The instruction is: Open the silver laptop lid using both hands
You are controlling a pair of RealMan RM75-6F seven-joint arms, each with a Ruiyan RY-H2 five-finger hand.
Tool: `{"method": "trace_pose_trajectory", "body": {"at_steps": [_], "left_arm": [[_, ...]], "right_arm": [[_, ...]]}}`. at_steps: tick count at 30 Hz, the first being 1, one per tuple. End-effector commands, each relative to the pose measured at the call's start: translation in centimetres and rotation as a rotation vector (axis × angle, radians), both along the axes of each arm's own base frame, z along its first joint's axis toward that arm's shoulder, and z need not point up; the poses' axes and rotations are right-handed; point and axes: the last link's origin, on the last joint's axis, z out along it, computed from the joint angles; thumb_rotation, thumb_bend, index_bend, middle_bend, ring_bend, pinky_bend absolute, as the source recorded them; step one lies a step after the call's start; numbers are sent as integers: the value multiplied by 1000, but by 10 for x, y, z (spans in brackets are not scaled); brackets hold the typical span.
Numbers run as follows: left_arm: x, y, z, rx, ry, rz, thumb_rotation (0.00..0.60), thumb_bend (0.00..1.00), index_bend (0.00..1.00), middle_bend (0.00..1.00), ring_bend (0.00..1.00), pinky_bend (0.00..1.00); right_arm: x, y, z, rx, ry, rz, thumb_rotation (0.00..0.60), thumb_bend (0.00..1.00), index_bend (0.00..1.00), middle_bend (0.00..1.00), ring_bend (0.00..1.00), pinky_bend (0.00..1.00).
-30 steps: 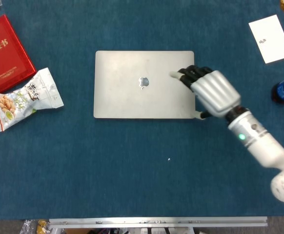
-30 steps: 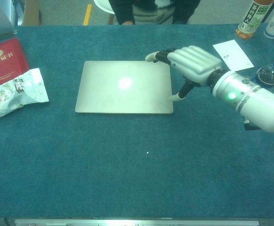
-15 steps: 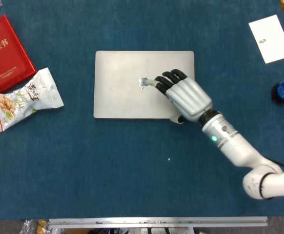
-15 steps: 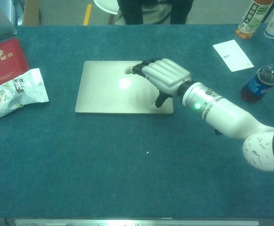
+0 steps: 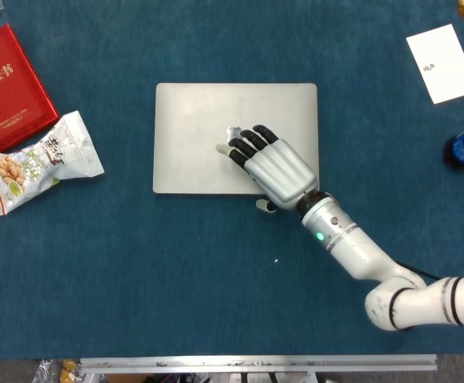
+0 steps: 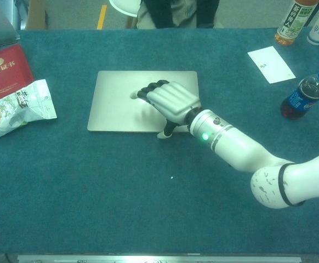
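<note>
The blue table (image 5: 176,271) carries the silver laptop (image 5: 192,136) shut flat at its centre. Toward four o'clock on the lid rests the right hand (image 5: 269,167), fingers (image 5: 240,144) loosely apart over the lid, thumb hooked at the front edge, gripping nothing.

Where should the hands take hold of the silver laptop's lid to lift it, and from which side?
Probably at the near long edge of the closed silver laptop, coming from the robot's side. The lid lies flat, so only an edge gives purchase. The right hand lies over the lid with its thumb at that near edge. Which edge is hinged cannot be told.
</note>
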Motion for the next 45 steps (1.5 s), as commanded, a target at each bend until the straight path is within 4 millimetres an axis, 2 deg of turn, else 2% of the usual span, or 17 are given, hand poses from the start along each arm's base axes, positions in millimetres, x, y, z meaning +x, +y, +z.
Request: {"method": "trace_pose_trajectory", "body": {"at_steps": [1, 15, 25, 36, 41, 45], "left_arm": [[-1, 0, 1, 0, -1, 1, 600, 298, 340, 301, 259, 224], [-9, 0, 6, 6, -4, 10, 600, 298, 340, 301, 259, 224], [-12, 3, 6, 3, -3, 12, 600, 298, 340, 301, 259, 224], [-15, 5, 4, -1, -5, 17, 600, 298, 340, 301, 259, 224], [-15, 6, 4, -2, -2, 16, 600, 297, 340, 301, 259, 224], [-15, 6, 3, -3, -4, 16, 600, 298, 340, 301, 259, 224]], "right_arm": [[0, 0, -6, -1, 4, -3, 600, 0, 156, 196, 127, 129], [9, -2, -28, 5, 6, 0, 600, 15, 156, 196, 127, 129], [16, -7, -32, -2, -9, -3, 600, 93, 156, 195, 127, 129], [17, -10, -35, -8, 1, 1, 600, 95, 156, 195, 127, 129], [18, -11, -34, -10, -3, 3, 600, 199, 156, 195, 127, 129], [17, -11, -34, -13, 0, 8, 600, 228, 156, 195, 127, 129]]}}
